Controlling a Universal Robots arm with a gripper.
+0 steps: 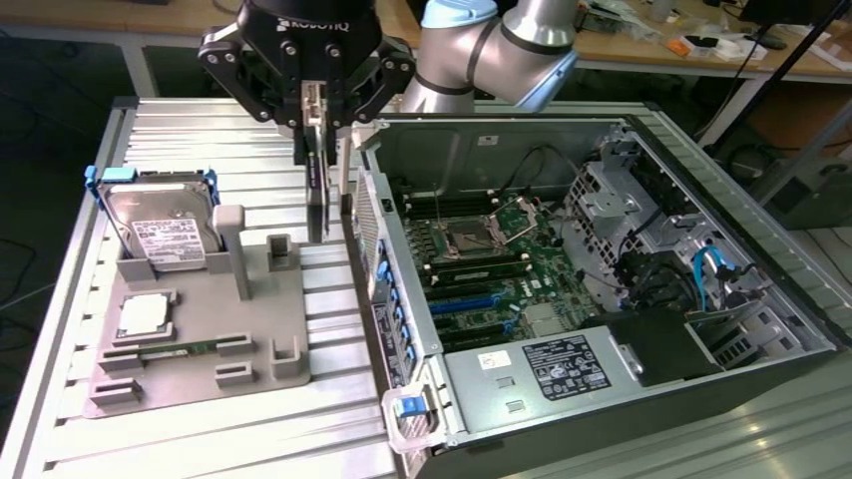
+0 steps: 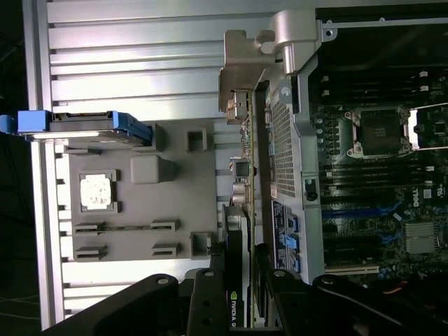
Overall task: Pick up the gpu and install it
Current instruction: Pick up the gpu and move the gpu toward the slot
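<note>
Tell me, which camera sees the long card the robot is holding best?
The exterior view: the gpu hangs upright from the fingers, its full length visible beside the computer case. The wrist view looks down along its thin edge, and the fingers cover part of it.

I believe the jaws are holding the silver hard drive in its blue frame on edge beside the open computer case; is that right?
Not quite: the jaws hold the thin dark gpu card with its silvery bracket, on edge beside the open computer case. The silver hard drive in its blue frame stands in the grey holder, as the exterior view shows.
</note>
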